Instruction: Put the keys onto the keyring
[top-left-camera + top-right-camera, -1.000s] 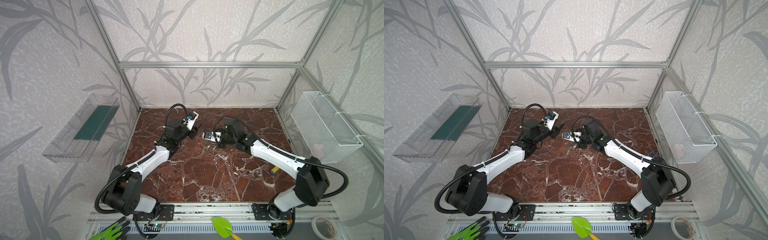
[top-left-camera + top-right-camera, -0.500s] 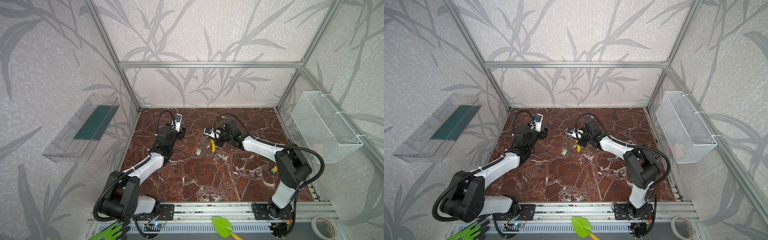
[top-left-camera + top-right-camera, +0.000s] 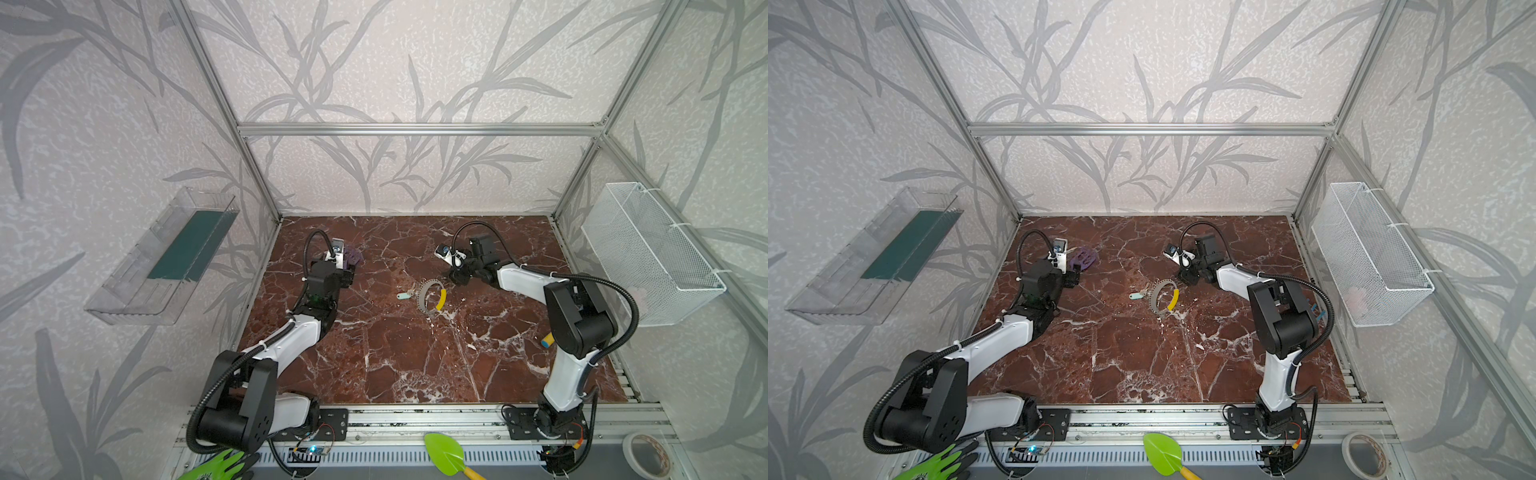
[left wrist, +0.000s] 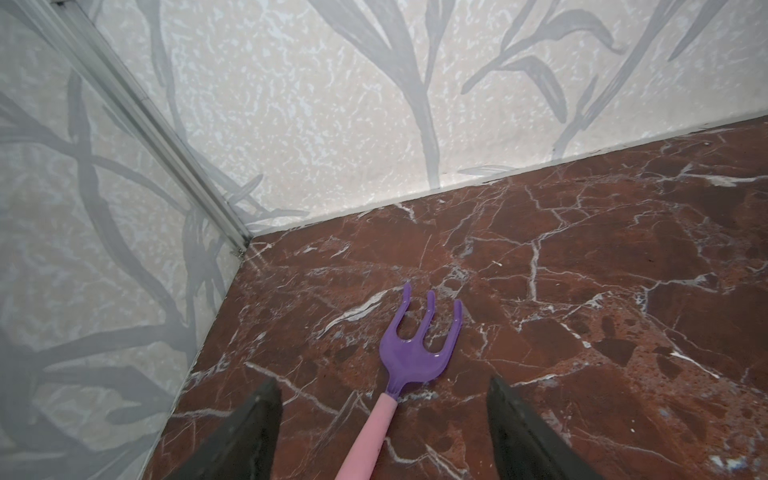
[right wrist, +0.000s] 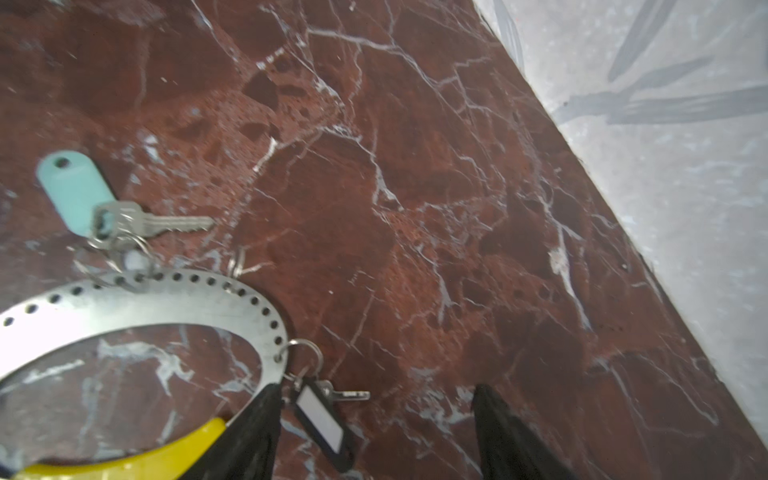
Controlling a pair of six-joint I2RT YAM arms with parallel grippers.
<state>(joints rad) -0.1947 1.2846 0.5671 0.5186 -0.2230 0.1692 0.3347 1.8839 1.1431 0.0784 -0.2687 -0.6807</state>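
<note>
Metal, thin and shiny: that is the keyring (image 5: 145, 299), a flat hoop with little holes all round its rim and a yellow sleeve (image 5: 124, 457) over one part. It lies flat near the middle of the bench (image 3: 374, 353), a bit toward the back edge. The keys (image 5: 124, 220) lie just beside it, on the side toward my left arm, with their teal tag (image 5: 75, 187) pointing away from the hoop. Their small ring touches the hoop's rim, but I cannot tell if it goes through a hole. One more little key with a black tag (image 5: 320, 419) hangs from a hole close to my right gripper (image 5: 376, 399).

Both of my hands are wide open and hold nothing. My right gripper is just beside the hoop. My left gripper (image 4: 382, 384) is off near the back left corner of the bench, over a purple fork (image 4: 415, 345).

I think the hoop is stiff and light, and hard to pinch where it lies flat. The yellow sleeve looks thicker and less slippery, so I would grab there. The keys look tiny, light and floppy, and they could slide on the smooth stone. The tag is the biggest part, so I would pinch it by its flat sides.
</note>
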